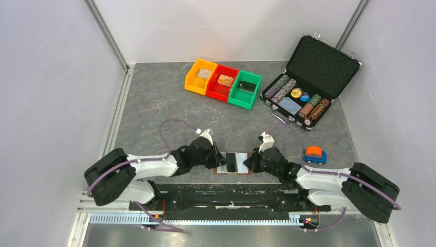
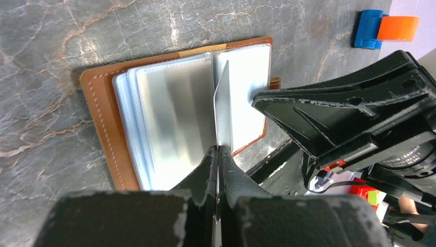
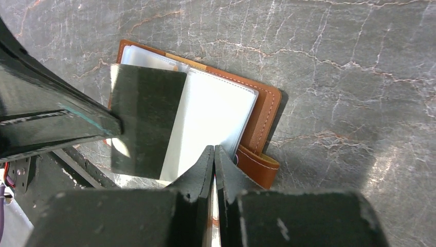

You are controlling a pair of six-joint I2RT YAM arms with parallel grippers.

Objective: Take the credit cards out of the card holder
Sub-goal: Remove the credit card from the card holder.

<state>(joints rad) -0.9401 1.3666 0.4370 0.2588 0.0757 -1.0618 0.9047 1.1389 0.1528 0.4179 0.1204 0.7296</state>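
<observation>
The card holder (image 1: 232, 173) lies open on the desk (image 1: 154, 103), near the middle of its near edge, between the 2 hands; its pale pockets face up.

The left hand (image 2: 218, 149) is closed tight on the left edge of a thin dark card (image 3: 146, 121), which stands tilted up out of the middle of the holder; from the left wrist it shows only as a bright sliver on edge. It may be a pocket page and not a card; I cannot tell for sure. The right hand (image 3: 214, 148) is also closed, its tips at the right edge of the right pale page, just beside the snap tab (image 3: 257, 167); whether it pinches that page or only presses there I cannot tell.

What could go wrong:
- The grip takes only a narrow strip of the card's edge; a quick pull could let it slip out and drop back onto the pockets.
- If the right hand has no real hold, the whole holder may lift or slide along with the card, since the pocket probably grips it.
- If the pinched sheet is a page, pulling would strain or tear the holder and free nothing.
- A sideways pull could bend the card against the pocket mouth.
- The 2 hands sit very close together; a wide swing by either could knock the other.
</observation>
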